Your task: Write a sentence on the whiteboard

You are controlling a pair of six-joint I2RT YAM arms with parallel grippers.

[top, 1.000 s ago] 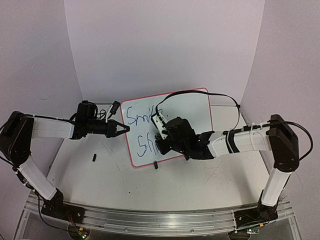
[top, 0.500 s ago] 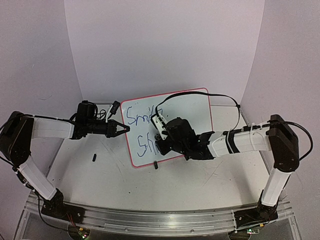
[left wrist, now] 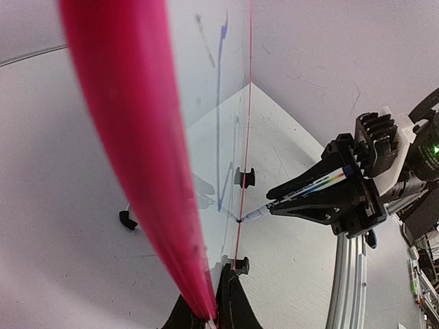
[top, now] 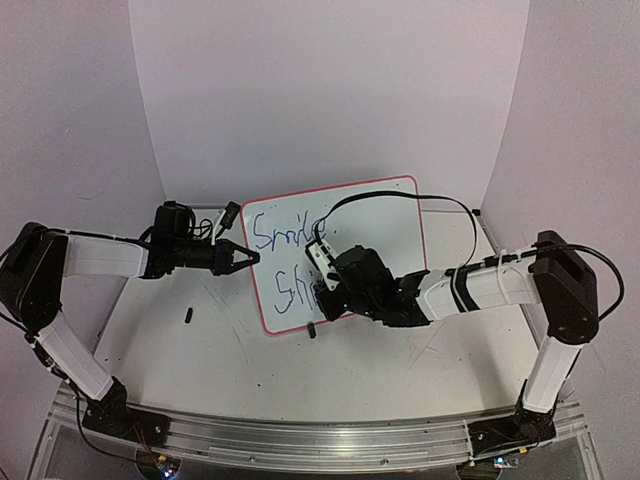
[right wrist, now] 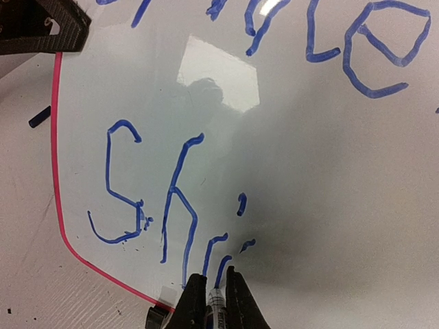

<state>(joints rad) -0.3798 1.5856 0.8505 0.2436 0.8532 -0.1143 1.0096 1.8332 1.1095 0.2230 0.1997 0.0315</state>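
Note:
The whiteboard [top: 375, 232], white with a thin red frame, stands tilted at the table's middle. Blue words fill its left part, with "Sh" and short strokes on the lower line [right wrist: 178, 199]. My left gripper [top: 246, 258] is shut on the board's left edge; in the left wrist view the blurred red frame [left wrist: 123, 137] runs down into the jaws [left wrist: 214, 310]. My right gripper [top: 323, 292] is shut on a marker [right wrist: 217, 303] whose tip rests on the board's lower part beside a fresh blue stroke. The left wrist view shows that marker [left wrist: 319, 186] touching the board near its bottom frame.
A small black cap [top: 189, 315] lies on the table left of the board. A black clip foot [top: 312, 329] sits under the board's lower edge. The right arm's cable [top: 400, 197] arcs over the board's top. Backdrop walls close the back and sides.
The right wrist has shifted slightly down the board with the marker in it. The left arm and the board have not moved.

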